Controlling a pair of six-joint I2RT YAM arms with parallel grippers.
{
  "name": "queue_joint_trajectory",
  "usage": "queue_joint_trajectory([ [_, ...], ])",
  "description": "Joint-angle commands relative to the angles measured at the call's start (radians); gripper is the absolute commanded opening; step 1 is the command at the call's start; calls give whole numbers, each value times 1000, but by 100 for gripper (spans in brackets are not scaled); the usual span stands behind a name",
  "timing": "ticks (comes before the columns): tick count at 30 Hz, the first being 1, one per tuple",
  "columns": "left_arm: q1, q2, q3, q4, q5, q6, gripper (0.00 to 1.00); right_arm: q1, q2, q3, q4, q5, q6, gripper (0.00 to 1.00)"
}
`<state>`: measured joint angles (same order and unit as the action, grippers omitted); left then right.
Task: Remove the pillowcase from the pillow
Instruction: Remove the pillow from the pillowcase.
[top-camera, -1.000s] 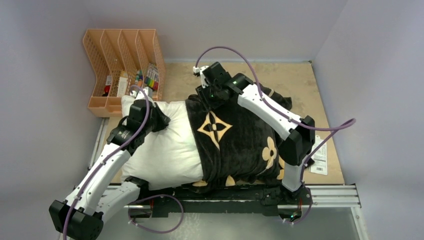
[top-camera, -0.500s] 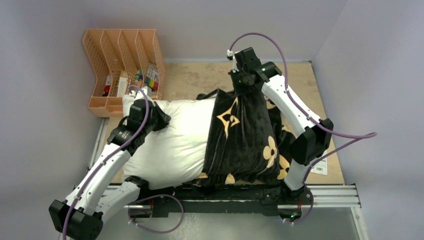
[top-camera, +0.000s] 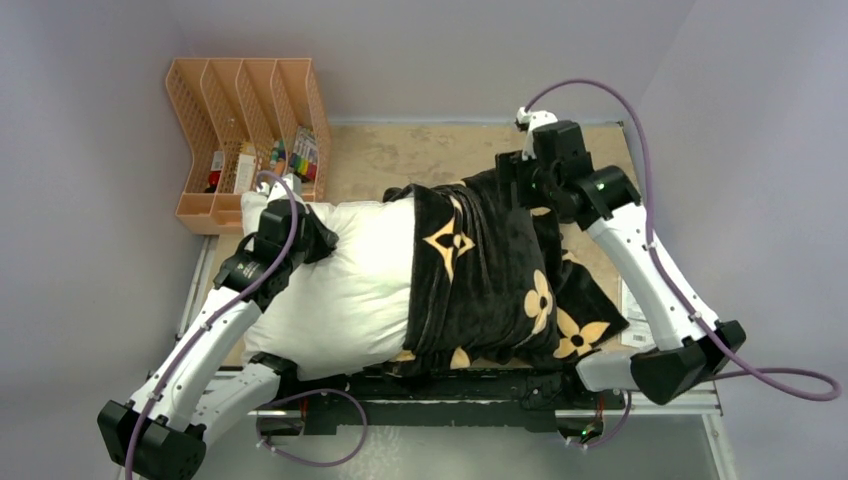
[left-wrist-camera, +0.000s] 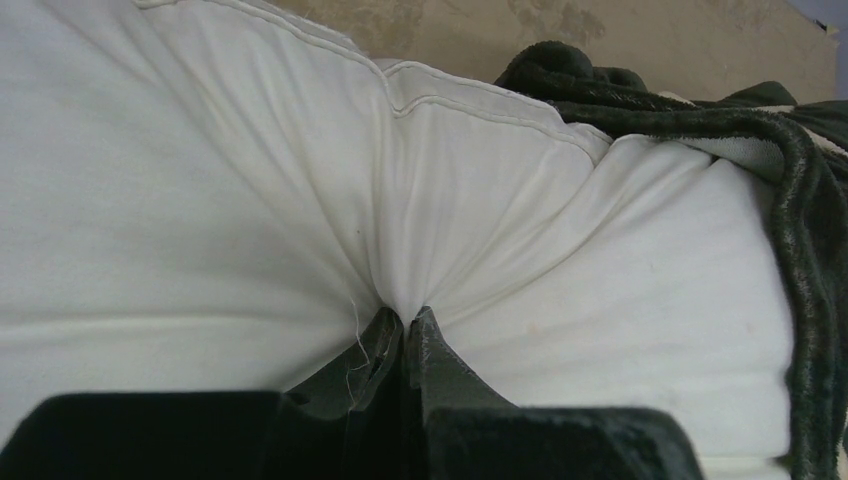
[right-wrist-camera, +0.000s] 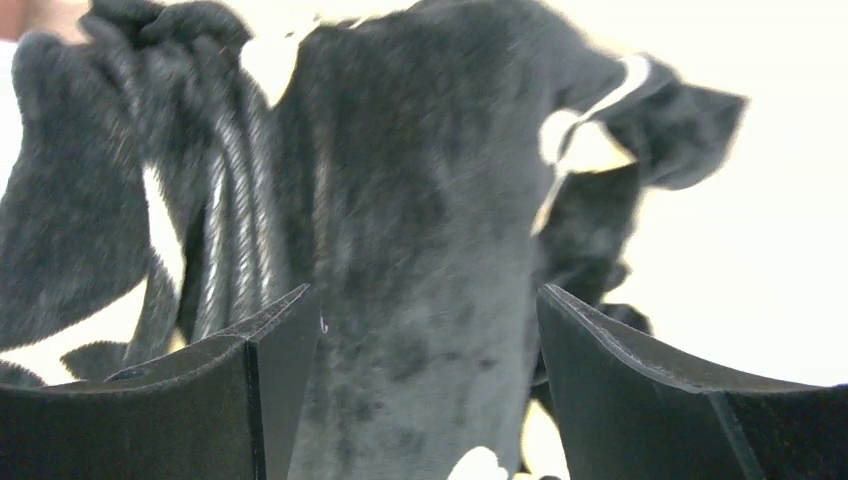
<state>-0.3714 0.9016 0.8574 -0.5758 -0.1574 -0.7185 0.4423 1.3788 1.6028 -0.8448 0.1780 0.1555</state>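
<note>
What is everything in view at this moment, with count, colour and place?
pillow: one, white, lying across the table, left part bare.
pillowcase: one, black with tan motifs, bunched over the pillow's right part.
file organizer: one, orange, four slots, far-left corner.
small items: several, mixed colours, inside the organizer.
printed packet: one, white, right table edge.
table: one, tan board.
cables: purple, trailing along both arms.
left gripper: black, shut on the pillow.
right gripper: black, open, pillowcase fabric below its fingers.

No writing is legible from here: print on the white sheet (top-camera: 630, 315) at the tabletop's right edge and on packets in the orange organizer (top-camera: 245, 100) is too small.
</note>
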Motion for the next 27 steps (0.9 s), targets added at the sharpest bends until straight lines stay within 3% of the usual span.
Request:
queue_joint_trajectory([
  [1,20,10,-15,-151,-86,54,0,8,22,-214,156,-240,128,78],
  [4,20,10,-7,-155,-89,52,0,7,80,-279,192,-240,163,68],
  [5,20,9,-4,-157,-90,50,0,6,103,-277,184,-178,184,57],
  [7,20,1,-4,-158,-99,43,0,-6,145,-245,142,57,182,15],
  [8,20,0,-3,-161,-104,35,0,-29,158,-231,133,165,163,3],
  [9,21,4,-1,-164,-100,31,0,-75,161,-222,140,197,141,0],
  [13,26,45,9,-184,-112,23,0,-349,135,-234,279,142,87,0],
  [15,40,45,12,-189,-133,27,0,-464,152,-209,292,19,80,0],
  [19,90,63,29,-195,-121,49,0,-475,192,-150,255,-318,45,0],
  [21,104,83,34,-188,-113,55,0,-437,157,-180,279,-415,59,0],
  [23,110,97,46,-180,-110,60,0,-378,98,-206,287,-416,58,10],
  [27,112,132,84,-158,-100,74,0,-288,-53,-293,327,-430,44,45],
])
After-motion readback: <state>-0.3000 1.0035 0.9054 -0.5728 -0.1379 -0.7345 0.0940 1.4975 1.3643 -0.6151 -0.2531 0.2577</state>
